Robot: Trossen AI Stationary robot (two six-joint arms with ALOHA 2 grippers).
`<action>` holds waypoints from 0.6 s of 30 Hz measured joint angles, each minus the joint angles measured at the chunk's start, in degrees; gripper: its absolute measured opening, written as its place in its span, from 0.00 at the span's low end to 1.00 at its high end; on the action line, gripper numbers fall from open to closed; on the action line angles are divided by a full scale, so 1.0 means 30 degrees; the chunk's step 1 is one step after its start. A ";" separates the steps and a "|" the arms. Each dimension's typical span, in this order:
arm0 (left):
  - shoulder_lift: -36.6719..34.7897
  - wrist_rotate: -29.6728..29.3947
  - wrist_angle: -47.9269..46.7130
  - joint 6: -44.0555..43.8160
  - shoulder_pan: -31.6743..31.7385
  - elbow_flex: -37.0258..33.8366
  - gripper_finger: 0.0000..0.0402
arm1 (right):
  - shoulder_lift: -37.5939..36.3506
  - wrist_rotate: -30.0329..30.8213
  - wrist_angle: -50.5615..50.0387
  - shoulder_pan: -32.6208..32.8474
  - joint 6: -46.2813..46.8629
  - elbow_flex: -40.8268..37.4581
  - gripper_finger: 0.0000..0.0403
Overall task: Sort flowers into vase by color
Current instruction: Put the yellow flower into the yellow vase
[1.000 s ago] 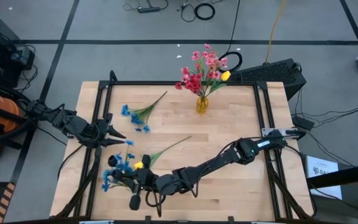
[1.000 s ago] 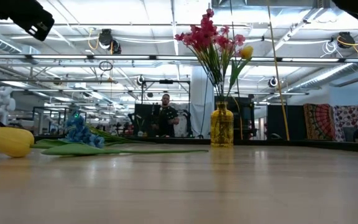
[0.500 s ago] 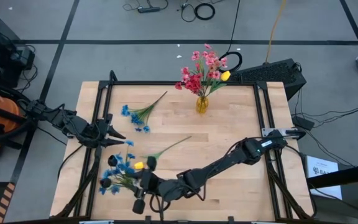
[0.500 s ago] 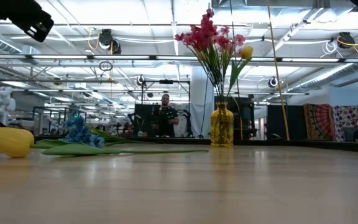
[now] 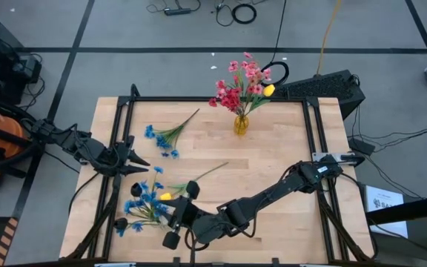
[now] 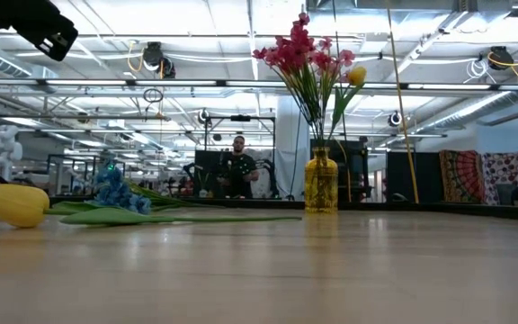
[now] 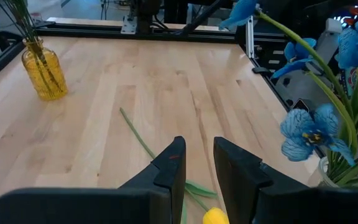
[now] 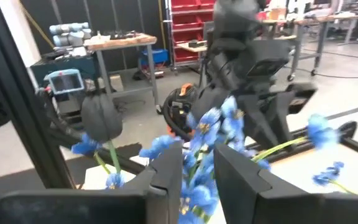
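Blue sprigs [image 5: 145, 202] bunch right at my right hand [image 5: 179, 221], low on the bench [image 5: 273, 141]'s near-left corner. Its fingers look slightly parted, drawing back from the sprigs with no stems between them. Just beside them lies a yellow bud [image 5: 166, 196]; closing carelessly could drag it along or scatter the bunch. My left hand [image 5: 133, 157] waits off to the side, fingers parted, empty. Far ahead stands the vase [image 5: 241, 123] with pink and red blooms. Stems under my wrist are hidden.
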 joint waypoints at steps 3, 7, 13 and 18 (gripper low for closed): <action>-0.0001 0.0000 0.0001 -0.0001 0.0000 0.0000 0.22 | -0.0547 0.0683 -0.0289 0.0146 0.0099 0.0000 0.17; 0.0000 0.0000 0.0000 0.0000 0.0000 0.0000 0.22 | -0.1388 0.0704 -0.2001 0.0209 0.0930 0.0007 0.10; 0.0000 0.0000 0.0000 0.0000 0.0000 0.0000 0.22 | -0.2565 0.0659 -0.8323 0.0164 0.5673 0.0007 0.01; 0.0000 0.0005 -0.0009 0.0000 0.0000 0.0000 0.22 | -0.2795 -0.1011 -1.5914 -0.0123 1.1329 0.0015 0.00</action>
